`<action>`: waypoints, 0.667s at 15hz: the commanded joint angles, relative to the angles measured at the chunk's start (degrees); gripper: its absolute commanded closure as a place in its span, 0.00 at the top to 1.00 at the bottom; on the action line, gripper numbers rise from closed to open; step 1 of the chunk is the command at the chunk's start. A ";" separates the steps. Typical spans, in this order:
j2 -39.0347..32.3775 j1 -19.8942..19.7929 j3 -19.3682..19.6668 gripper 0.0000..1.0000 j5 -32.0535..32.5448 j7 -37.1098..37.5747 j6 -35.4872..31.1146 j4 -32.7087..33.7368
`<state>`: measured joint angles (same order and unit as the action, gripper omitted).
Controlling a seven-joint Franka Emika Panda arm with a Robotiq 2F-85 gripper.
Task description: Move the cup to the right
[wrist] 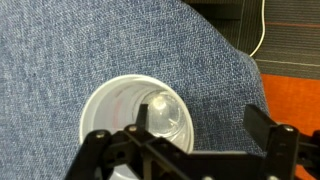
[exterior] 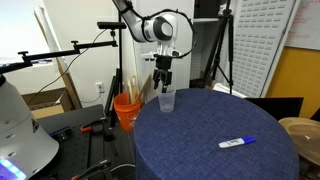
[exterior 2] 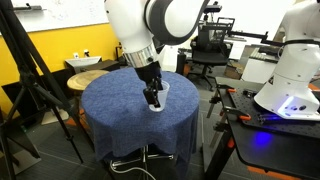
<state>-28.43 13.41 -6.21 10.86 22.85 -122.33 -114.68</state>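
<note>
Your gripper (exterior: 163,86) hovers at the rim of the cup (exterior: 166,102), near the edge of the blue-clothed table (exterior: 200,128). Its jaws stand apart, clamping nothing.

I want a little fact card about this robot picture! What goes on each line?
table: round, covered with a blue cloth
cup: clear plastic, standing upright near the table's edge; looks empty in the wrist view
gripper: open, right above the cup, fingertips near its rim, not squeezing it
marker: lying flat on the cloth, well apart from the cup
bucket: orange, beside the table, not on it
job status: cup not grabbed yet
</note>
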 commanded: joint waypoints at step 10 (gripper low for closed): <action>-2.97 2.27 2.41 0.08 -1.69 0.96 1.55 5.94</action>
<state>-32.14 14.98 -4.64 10.49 22.85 -122.23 -109.59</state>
